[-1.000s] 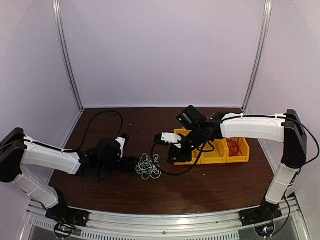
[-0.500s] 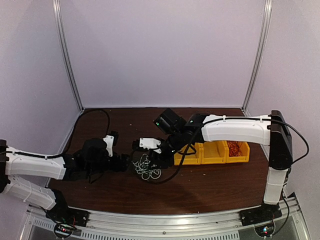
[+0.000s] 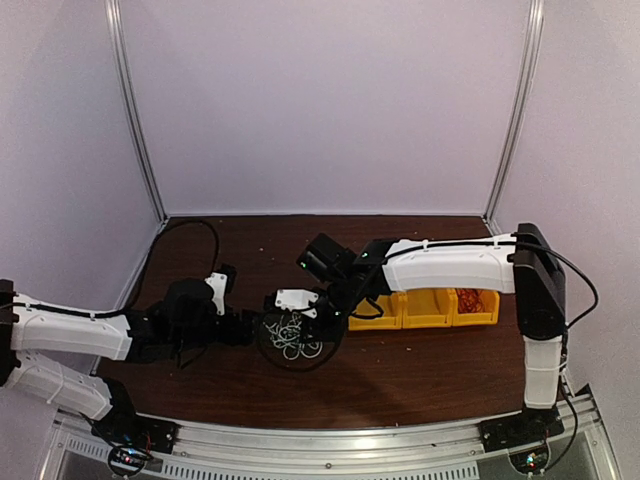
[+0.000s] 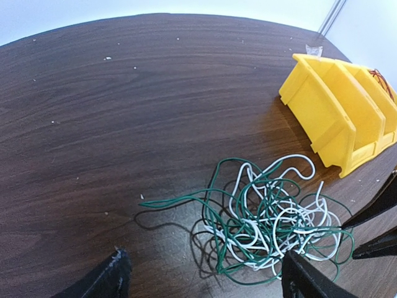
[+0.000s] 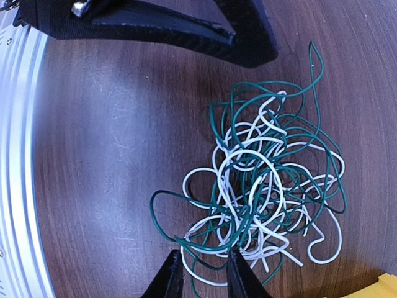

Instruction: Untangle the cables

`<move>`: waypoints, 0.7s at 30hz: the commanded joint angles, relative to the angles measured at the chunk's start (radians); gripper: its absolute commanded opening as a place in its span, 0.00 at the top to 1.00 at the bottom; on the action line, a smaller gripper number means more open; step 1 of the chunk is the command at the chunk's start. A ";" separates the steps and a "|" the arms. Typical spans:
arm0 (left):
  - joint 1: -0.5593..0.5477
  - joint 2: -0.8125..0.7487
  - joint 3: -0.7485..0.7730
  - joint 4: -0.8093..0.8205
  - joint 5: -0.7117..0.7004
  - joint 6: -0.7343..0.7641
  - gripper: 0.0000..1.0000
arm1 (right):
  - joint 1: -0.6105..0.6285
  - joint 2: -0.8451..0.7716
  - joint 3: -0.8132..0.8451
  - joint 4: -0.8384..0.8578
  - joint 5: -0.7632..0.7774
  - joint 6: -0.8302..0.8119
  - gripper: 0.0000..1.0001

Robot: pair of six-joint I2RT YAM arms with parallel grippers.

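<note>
**Right arm nearest the cables (image 5: 267, 186)**

The cables — a green and white knot on the surface (image 4: 124, 93) — are reached at one edge by the right end effector (image 5: 203, 267), fingers nearly together; a pinch cannot be confirmed. The left end effector (image 4: 208, 276) is spread wide, just short.

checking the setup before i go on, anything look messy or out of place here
The green and white cables lie in one knotted heap on the table, outside the yellow bins. Nothing looks broken.
</note>
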 commanded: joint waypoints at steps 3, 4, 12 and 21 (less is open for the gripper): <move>0.004 0.010 -0.012 0.047 -0.009 0.013 0.14 | 0.001 -0.010 0.025 0.006 0.077 0.042 0.69; 0.004 0.010 -0.013 0.047 -0.011 0.013 0.14 | 0.001 -0.008 0.024 0.008 0.086 0.046 0.65; 0.004 0.019 -0.016 0.057 -0.008 0.011 0.14 | 0.001 0.001 0.024 0.014 0.113 0.064 0.65; 0.005 0.022 -0.018 0.061 -0.012 0.012 0.14 | 0.001 -0.042 0.023 0.019 0.105 0.079 0.56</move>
